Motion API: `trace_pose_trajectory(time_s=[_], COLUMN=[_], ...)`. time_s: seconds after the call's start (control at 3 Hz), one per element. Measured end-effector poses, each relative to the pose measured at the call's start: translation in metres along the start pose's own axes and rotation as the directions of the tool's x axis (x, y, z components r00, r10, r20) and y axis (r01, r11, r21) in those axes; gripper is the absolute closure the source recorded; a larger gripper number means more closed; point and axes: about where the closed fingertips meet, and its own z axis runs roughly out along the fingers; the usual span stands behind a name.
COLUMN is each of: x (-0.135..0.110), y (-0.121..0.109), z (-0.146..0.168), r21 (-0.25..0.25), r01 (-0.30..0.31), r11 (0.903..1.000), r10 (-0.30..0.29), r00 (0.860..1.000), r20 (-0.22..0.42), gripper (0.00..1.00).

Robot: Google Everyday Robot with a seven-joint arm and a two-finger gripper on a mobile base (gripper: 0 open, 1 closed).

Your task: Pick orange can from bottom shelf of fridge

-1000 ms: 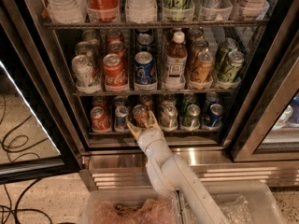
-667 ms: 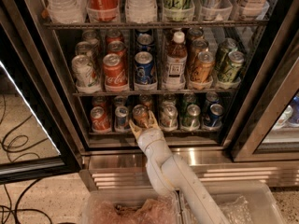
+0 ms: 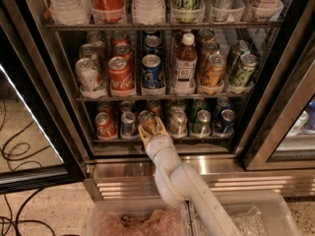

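- In front of the fridge (image 3: pixel 275 113), the floor (image 3: pixel 34 124) was speckled stone, with black cables (image 3: pixel 18 152) looping over it at the fridge's left.
- Under the fridge's glass front ran a ribbed steel base (image 3: pixel 241 180); a clear plastic bin (image 3: pixel 278 206) stood just before it.
- At the foot of the fridge's interior, the bottom shelf (image 3: pixel 197 137) carried a row of small cans.
- The orange can (image 3: pixel 146 116) stood upright in that row, left of the fridge's middle, beside a silver and blue can (image 3: pixel 105 124).
- The gripper (image 3: pixel 151 127) sat at the orange can, reaching into the fridge on a white arm (image 3: pixel 172 176).
- It clasped the can.
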Motion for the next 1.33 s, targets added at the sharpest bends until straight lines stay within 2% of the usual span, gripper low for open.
trace_pose_trajectory(time_s=[0.33,0.67,1.0,1.33], x=[0.0073,0.0073,0.0073,0.0074], y=[0.0007,0.0007,0.0007,0.0008], z=[-0.0165,-0.0165,-0.0165,-0.0165], r21=[0.001,0.001,0.001,0.001], r01=[-0.019,-0.019,-0.019,-0.019], r11=[0.9998,0.9998,0.9998,0.9998], r10=[0.019,0.019,0.019,0.019], r00=[1.000,1.000,1.000,1.000], r20=[0.007,0.007,0.007,0.007], gripper=[0.65,0.63,0.44,0.21])
